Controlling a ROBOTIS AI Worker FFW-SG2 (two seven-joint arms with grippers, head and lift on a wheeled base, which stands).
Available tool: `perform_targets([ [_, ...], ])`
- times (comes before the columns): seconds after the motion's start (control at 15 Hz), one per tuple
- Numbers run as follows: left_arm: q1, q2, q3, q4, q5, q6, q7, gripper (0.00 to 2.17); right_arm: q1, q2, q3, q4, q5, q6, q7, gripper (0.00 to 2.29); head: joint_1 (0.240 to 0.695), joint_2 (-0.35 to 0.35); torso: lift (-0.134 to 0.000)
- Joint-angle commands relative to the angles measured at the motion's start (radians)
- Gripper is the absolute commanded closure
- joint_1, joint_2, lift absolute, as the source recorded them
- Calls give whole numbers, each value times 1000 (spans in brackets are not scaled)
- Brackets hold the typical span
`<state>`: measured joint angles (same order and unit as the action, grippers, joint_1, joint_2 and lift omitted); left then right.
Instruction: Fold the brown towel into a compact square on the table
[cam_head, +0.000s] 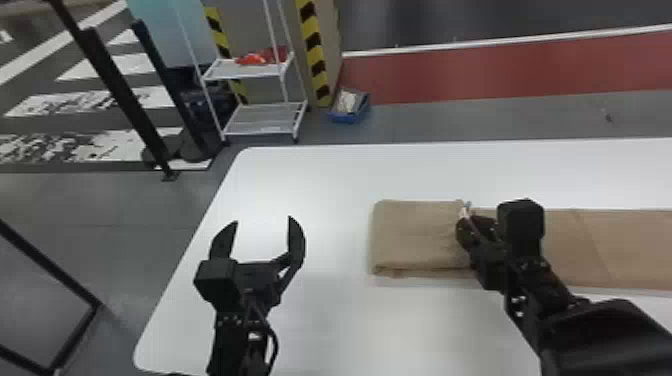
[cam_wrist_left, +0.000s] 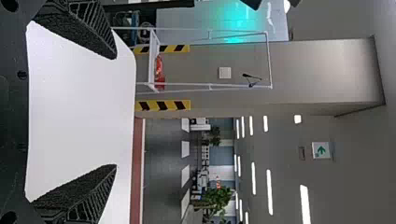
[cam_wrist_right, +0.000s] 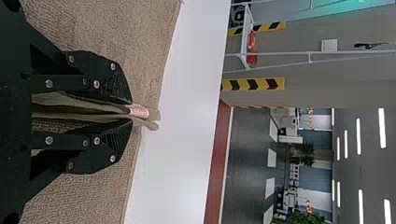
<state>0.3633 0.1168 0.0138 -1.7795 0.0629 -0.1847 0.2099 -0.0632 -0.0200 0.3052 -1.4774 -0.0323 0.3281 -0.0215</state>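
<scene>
At left, my black two-fingered left gripper (cam_head: 262, 218) hangs wide and empty over the smooth white table (cam_head: 320, 175), apart from the doubled end of the long brown cloth towel (cam_head: 412, 235). The towel lies on the tabletop, its long axis running left to right. My black two-fingered right gripper (cam_head: 466, 214), the nearer hand, pinches a cloth edge where the doubled part meets the strip stretching off to the right. The coming fold, I judge, must travel rightward along that axis to make a square.
</scene>
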Motion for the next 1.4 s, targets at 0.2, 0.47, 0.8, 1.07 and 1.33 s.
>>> perform_targets([
  [0.2,-4,1,0,0,-1,3,0,39,-4,0,-6,0,-6,21,0,1190,695,243,-118],
  [0.47,-7,4,5,5,2,3,0,39,14,-3,-8,-44,-32,-1,6,1359,695,240,-118],
  [0.8,-1,6,20,2,5,3,0,39,143,-54,-28,-414,-83,116,5,1359,695,259,-118],
  [1.07,2,4,28,-8,14,3,2,39,229,-170,-218,-607,-153,233,0,1359,695,232,-118],
  [1.33,-1,3,11,-8,6,12,2,39,217,-182,-351,-394,-147,162,77,1359,695,98,-118],
])
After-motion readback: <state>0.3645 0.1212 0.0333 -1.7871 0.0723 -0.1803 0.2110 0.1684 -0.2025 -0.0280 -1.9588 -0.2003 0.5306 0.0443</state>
